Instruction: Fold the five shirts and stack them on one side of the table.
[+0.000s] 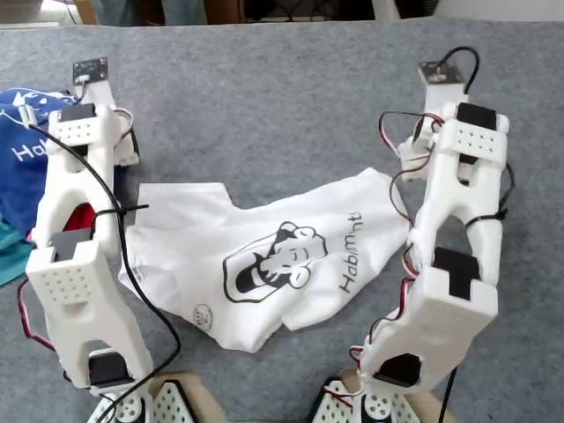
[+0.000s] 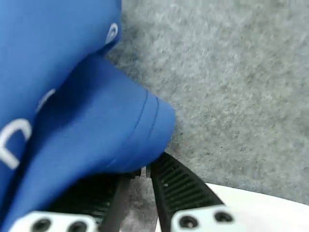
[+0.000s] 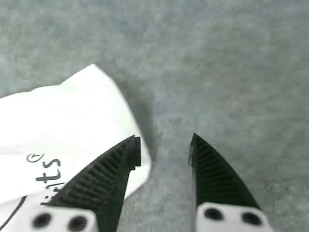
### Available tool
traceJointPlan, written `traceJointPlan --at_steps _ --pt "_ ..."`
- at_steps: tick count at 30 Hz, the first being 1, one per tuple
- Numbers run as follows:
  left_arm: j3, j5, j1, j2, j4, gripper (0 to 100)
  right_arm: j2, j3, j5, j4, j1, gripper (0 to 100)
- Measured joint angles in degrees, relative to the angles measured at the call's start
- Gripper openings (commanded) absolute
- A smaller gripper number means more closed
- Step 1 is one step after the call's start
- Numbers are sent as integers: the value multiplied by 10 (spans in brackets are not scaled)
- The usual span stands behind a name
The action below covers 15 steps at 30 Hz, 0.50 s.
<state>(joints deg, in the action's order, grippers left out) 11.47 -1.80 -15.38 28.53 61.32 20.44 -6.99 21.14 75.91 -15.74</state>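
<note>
A crumpled white shirt (image 1: pixel 264 256) with a black print lies in the middle of the grey table. My right gripper (image 3: pixel 164 145) is open at its right corner: one finger is over the white shirt (image 3: pixel 63 125) edge, the other over bare felt. In the high view the right gripper (image 1: pixel 407 152) hangs by that corner. A blue shirt (image 1: pixel 22 145) lies at the far left. My left gripper (image 2: pixel 146 170) has its tips together at the bunched edge of the blue shirt (image 2: pixel 72 96), which drapes over one finger.
Red cloth (image 1: pixel 81 216) and teal cloth (image 1: pixel 9 256) show beneath and beside the left arm (image 1: pixel 75 220). Grey felt (image 1: pixel 282 106) stretches behind the white shirt. The right arm (image 1: pixel 458 229) stands along the shirt's right side.
</note>
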Motion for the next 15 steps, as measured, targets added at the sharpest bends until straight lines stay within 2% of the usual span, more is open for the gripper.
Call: traceJointPlan --at_steps 4,8,10,12,15 --pt "-76 1 0 -56 -55 51 85 32 4 -47 37 184" --pt "-142 7 0 -98 -100 53 127 -10 4 -22 51 181" --pt "-142 31 0 -108 -98 54 136 -25 -4 -17 51 133" --pt "-142 35 -4 -113 -93 55 141 -31 -9 -16 51 18" --pt "-142 23 -12 -113 -91 55 150 -40 -10 -17 47 14"
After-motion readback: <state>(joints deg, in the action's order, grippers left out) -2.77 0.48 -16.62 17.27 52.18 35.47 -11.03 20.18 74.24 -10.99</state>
